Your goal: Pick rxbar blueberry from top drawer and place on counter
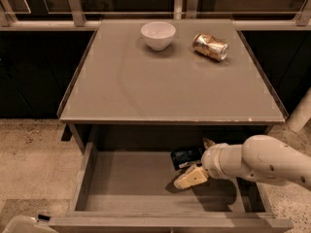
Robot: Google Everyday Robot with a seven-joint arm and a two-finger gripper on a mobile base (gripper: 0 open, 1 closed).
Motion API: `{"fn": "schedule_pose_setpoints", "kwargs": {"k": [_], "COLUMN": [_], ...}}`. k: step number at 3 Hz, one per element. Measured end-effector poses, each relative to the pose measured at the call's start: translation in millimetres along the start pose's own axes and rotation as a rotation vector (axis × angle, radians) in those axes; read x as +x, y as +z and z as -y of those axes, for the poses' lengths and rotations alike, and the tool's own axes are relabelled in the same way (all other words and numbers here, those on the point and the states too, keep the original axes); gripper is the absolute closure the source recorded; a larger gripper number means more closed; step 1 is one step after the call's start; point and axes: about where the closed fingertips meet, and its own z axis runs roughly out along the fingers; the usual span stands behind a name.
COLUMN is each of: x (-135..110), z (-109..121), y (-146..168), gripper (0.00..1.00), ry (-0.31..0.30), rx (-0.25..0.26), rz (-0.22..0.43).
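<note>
gripper point(195, 162) nr rxbar point(183, 157), in top drawer point(127, 184)

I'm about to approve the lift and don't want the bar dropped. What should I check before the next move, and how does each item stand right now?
1. top drawer pulled open: ok.
2. rxbar blueberry in view, at the drawer's right rear: ok.
3. gripper inside the drawer, right at the bar: ok.
4. Bar secured in the gripper: not yet, the gripper is open.
5. Bare spot on the counter for placing: ok. The bowl and the can sit at the back, and the front half is bare.
6. Room to lift past the counter's front edge, which is just above the bar: cannot tell.
</note>
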Motion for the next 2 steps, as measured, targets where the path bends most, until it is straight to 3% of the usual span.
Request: {"fn": "schedule_pose_setpoints", "kwargs": {"k": [2], "x": [1.0], "z": [7.0], "y": [28.9], "gripper": [0.0], "ry": [0.015], "rx": [0.021], "rz": [-0.002]}}
